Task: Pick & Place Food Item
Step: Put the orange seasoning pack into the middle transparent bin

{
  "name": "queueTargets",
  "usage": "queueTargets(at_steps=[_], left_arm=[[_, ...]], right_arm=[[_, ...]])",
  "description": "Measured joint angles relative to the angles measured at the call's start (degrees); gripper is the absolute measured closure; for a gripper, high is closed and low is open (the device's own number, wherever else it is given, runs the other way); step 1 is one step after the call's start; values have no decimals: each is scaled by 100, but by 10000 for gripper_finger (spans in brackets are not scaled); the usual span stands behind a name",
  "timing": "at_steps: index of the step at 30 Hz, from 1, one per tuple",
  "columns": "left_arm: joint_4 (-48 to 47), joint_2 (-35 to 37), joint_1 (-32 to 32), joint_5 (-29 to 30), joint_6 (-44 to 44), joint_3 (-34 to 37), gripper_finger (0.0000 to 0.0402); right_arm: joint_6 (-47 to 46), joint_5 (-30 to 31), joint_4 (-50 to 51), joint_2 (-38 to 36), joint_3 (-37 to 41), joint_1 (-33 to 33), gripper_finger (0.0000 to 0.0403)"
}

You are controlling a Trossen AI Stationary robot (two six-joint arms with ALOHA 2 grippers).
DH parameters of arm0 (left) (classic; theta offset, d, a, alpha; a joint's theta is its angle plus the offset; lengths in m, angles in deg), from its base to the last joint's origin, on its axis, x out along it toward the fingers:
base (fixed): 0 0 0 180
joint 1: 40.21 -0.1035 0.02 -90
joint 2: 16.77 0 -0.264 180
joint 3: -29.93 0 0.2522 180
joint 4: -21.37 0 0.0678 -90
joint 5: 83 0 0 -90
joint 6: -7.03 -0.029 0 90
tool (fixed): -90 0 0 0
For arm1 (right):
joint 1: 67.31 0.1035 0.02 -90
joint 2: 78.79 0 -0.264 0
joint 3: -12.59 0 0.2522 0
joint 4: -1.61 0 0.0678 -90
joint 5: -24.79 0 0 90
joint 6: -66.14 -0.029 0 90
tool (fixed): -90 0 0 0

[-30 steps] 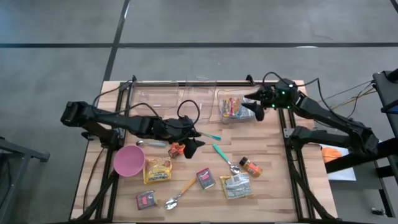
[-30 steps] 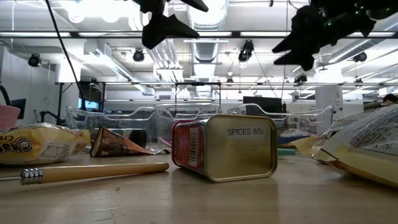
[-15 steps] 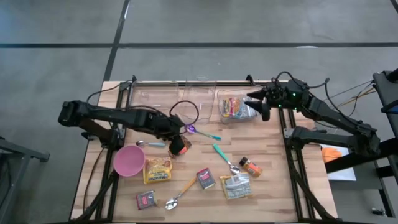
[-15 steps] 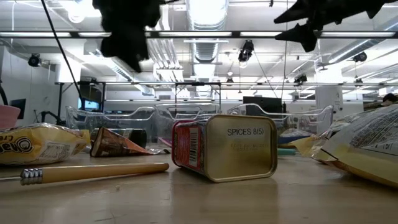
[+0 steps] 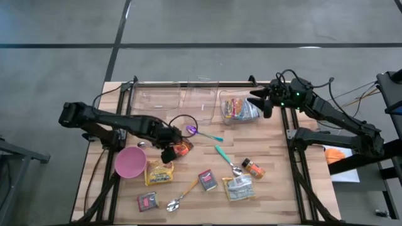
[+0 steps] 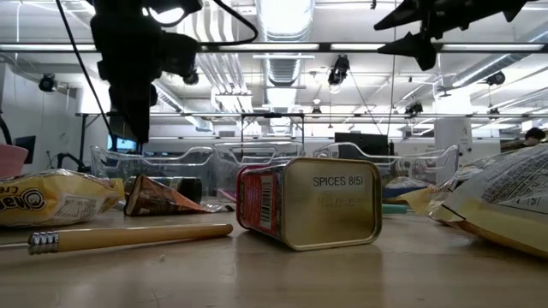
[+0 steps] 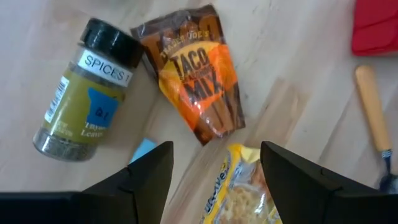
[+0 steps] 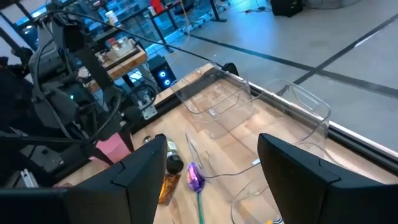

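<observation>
Over the last second the left gripper [image 5: 168, 152] has drawn back from beside the purple spoon toward the pink bowl [image 5: 130, 162], and now hangs just to the bowl side of the taco mix packet [image 7: 198, 73], its fingers parted with nothing between them. The packet, the likely food item of this step, lies flat on the table [image 5: 276, 188] just beyond the bowl, with a spice jar [image 7: 83, 88] close beside it, apparently touching, and a yellow noodle packet [image 7: 239, 190] at its near end. The step in hand reads as the approach before a pick: the next move calls for a short shift over the packet, a descent and a closure across the packet's narrow width, without catching jar or noodle packet. The right gripper [image 5: 264, 105] waits, fingers apart and empty, well away from the bowl at the clear bin [image 5: 224, 113] that already holds a snack bag [image 5: 237, 108]; that bin is a probable destination. Farther from the bowl lie a spice tin [image 6: 310, 212], a wooden-handled spoon [image 5: 182, 195] and other packets.
</observation>
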Motion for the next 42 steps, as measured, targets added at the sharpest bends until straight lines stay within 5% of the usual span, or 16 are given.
queueTargets(at_steps=[15,27,42], left_arm=[[1845,-11,-118,-314,403,862,154],[1989,-16,-252,-320,612,1062,150],[2055,-408,-258,-208,737,1062,48]], right_arm=[[-253,44,-4,64,0,0,156],[-251,46,-7,64,0,0,156],[-250,44,-4,64,2,0,156]])
